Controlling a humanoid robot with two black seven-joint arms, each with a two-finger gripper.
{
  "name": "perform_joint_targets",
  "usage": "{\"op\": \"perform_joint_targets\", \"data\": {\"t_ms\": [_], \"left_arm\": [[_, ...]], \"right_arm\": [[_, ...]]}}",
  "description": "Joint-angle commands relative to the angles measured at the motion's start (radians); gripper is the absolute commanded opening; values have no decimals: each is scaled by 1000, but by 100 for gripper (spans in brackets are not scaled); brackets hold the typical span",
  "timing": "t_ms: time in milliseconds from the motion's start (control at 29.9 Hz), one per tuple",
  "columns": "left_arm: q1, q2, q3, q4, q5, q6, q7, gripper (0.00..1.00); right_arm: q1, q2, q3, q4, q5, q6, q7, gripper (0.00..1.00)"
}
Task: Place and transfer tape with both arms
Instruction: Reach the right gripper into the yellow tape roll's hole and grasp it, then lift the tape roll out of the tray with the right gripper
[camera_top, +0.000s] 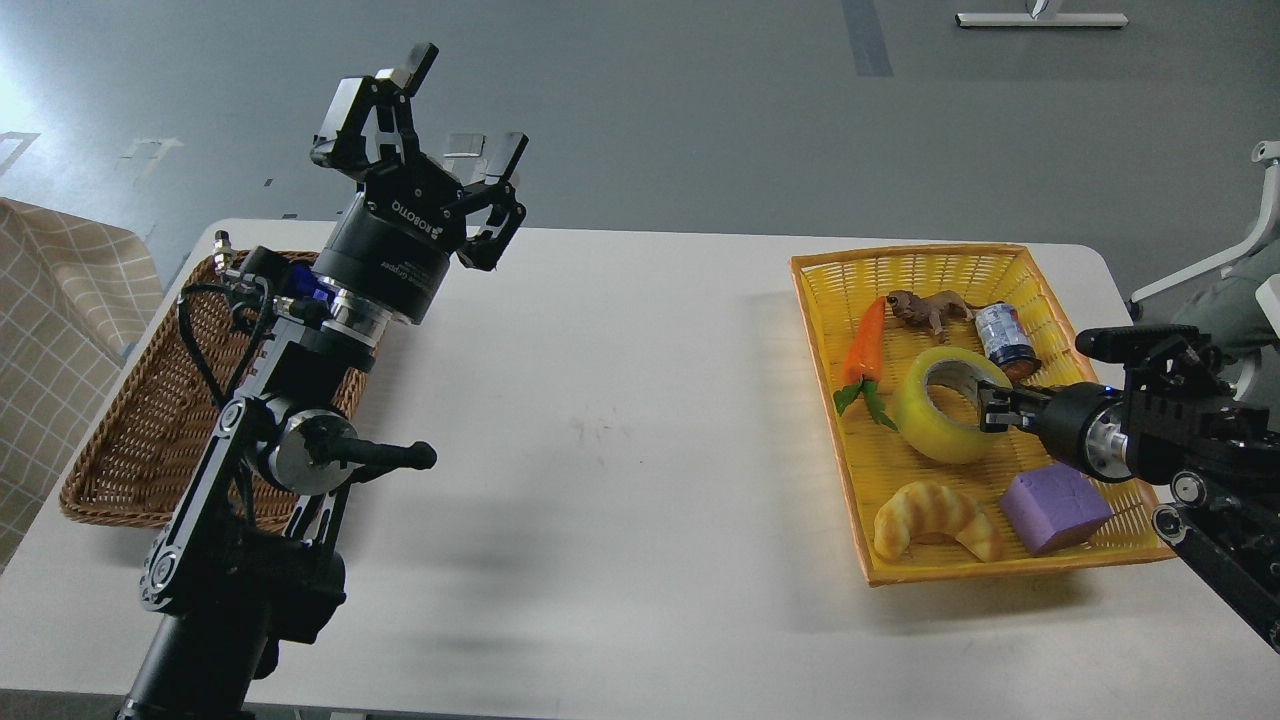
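Observation:
The tape (925, 420), a yellowish roll with a grey-white core, stands tilted on its side in the yellow basket (905, 256) at the right. My right gripper (978, 402) reaches in from the right. Its fingers are closed on the roll's near wall, one finger inside the core. My left gripper (465, 105) is open and empty. It is held high above the left part of the white table (640, 400), pointing up and away, far from the tape.
The yellow basket also holds a toy carrot (866, 345), a brown toy lion (930, 308), a small can (1003, 338), a croissant toy (935, 518) and a purple block (1055, 508). A brown wicker basket (130, 420) sits at the left, behind my left arm.

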Motion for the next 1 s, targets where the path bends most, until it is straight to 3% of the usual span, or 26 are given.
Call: {"op": "perform_joint_targets", "data": {"t_ms": [0, 234, 401, 635, 969], "left_arm": [[-3, 0, 2, 3, -1, 0, 0, 98], [-6, 0, 2, 3, -3, 0, 3, 98], [-20, 0, 0, 5, -3, 12, 3, 98], [-15, 0, -2, 5, -4, 12, 6, 98], [-20, 0, -3, 6, -4, 3, 3, 98]], "right_arm": [[-3, -35, 2, 64, 0, 16, 0, 6], [26, -68, 15, 149, 0, 24, 0, 5], [145, -68, 25, 156, 2, 64, 3, 5], [325, -54, 22, 153, 3, 71, 72, 4], [408, 214, 0, 132, 2, 71, 80, 4]]}}
